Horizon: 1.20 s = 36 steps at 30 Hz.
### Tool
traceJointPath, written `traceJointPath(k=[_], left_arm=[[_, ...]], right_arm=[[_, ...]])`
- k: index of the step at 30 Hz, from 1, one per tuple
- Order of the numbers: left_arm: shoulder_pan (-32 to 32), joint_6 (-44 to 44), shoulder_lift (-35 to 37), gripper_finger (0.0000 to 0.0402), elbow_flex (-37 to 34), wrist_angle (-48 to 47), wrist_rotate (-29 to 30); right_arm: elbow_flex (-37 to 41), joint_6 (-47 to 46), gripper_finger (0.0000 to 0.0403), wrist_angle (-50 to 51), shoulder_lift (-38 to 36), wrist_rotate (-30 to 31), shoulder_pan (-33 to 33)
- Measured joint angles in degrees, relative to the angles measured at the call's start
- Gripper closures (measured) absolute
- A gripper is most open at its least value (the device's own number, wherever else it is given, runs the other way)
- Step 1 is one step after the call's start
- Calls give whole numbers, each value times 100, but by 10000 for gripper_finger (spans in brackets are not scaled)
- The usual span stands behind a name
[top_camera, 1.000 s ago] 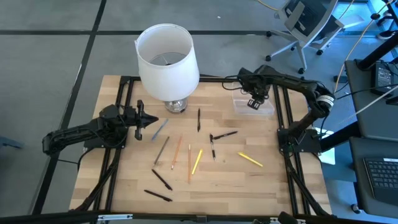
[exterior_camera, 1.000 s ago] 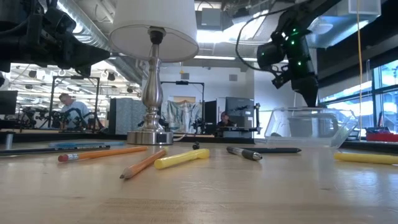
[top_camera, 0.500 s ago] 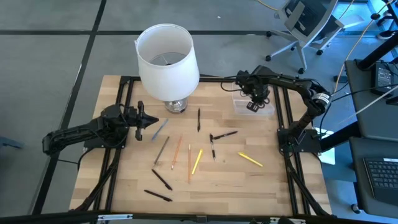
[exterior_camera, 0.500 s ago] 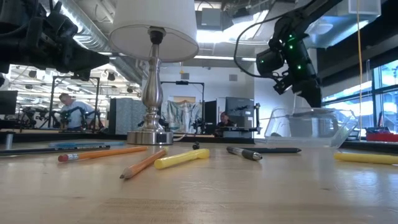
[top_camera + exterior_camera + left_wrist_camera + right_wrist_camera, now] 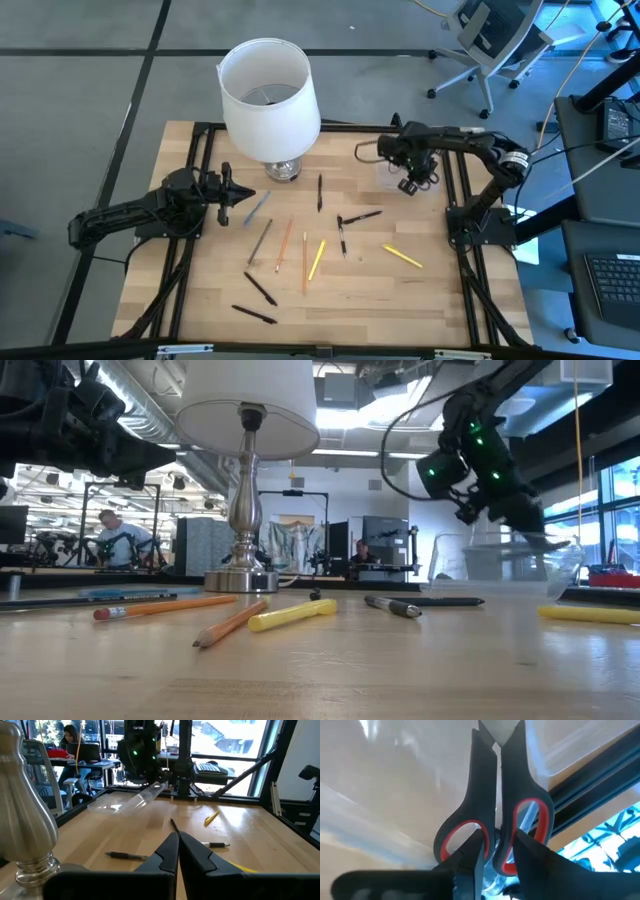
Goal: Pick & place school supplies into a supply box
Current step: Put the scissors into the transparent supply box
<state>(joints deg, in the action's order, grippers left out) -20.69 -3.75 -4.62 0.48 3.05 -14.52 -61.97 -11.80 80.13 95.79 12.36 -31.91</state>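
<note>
Two dark jointed arms, black cables, green lights on the right arm's wrist [image 5: 470,455].

Overhead looks straight down; low looks level across the table [image 5: 330,670]; wrist cameras sit close, the right perhaps closest.

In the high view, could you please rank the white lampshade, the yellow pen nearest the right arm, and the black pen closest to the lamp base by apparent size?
1. White lampshade, by far the largest.
2. Yellow pen.
3. Black pen; only slightly shorter, so nearly alike.
</note>
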Motion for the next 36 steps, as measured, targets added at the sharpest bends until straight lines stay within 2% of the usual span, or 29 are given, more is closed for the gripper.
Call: traceJointPath(k=[4,11,15,21,27,31,36], left_arm=[[0,0,0,393,-1,0,0],[0,0,0,394,1,0,0],[1,0,0,394,-1,1,1],[0,0,0,394,-1,2,2],[0,0,0,395,-1,0,3],[0,1,0,395,-1,1,3],[2,0,0,394,0,2,4]], right_arm=[[641,-32,310,-408,0,-40,211],[1575,27,310,-1648,0,-768,433],[1899,9,310,-1875,-31,-823,473],[1868,-96,310,-1888,-15,-655,477],[1691,584,308,-2135,-4,-368,475],[1561,612,286,-2374,-4,-29,473],[1438,606,252,-2396,2,-38,471]])
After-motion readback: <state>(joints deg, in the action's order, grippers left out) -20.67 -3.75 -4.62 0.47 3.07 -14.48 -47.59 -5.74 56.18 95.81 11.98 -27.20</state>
